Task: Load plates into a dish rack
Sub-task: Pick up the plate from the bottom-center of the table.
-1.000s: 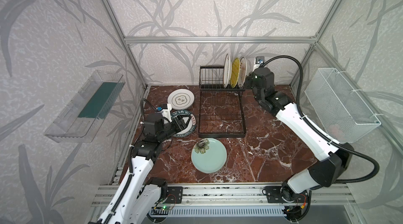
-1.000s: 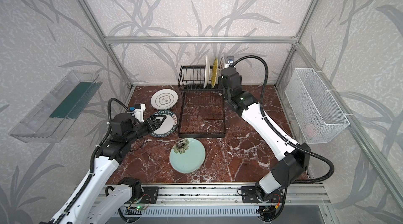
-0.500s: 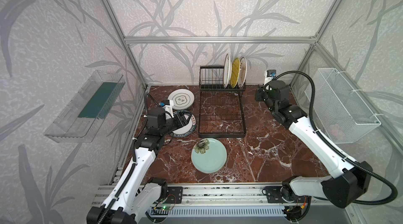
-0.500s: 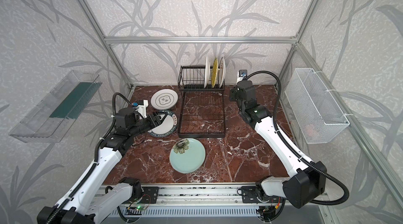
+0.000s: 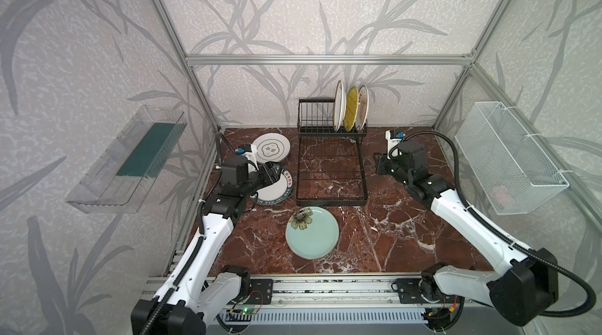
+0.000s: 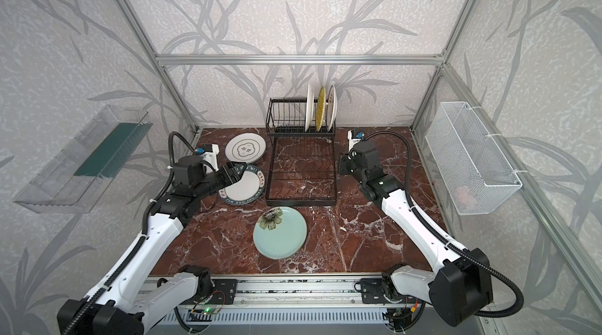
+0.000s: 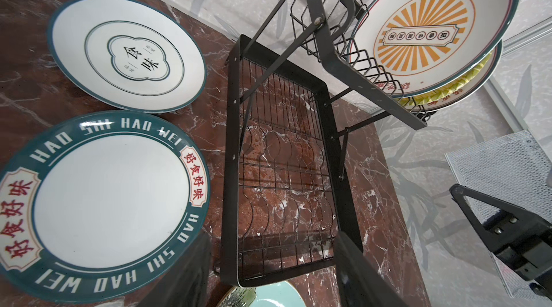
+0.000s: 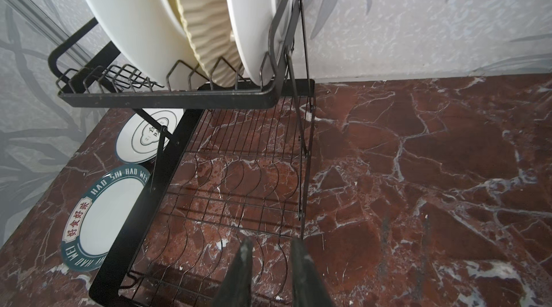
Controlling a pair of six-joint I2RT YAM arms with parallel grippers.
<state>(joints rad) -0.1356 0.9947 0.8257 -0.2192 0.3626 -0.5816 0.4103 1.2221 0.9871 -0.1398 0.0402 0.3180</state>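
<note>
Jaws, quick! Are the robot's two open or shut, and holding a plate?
Left gripper: jaws partly open, holding nothing.
Right gripper: jaws open just a little, holding nothing.

This is a robot test cell dressed as a kitchen corner. An aluminium profile frame [image 5: 325, 59] holds panels of grey leaf-patterned wallpaper [image 5: 277, 7] around a red marble-look tabletop [image 5: 407, 219]. The left arm [image 5: 211, 232] and right arm [image 5: 472, 219] are mounted on a slotted rail [image 5: 325, 291] with exposed wiring [image 5: 244, 309]. A dish rack [image 5: 315, 118] with upright plates [image 5: 340, 110] provides the domestic props.
</note>
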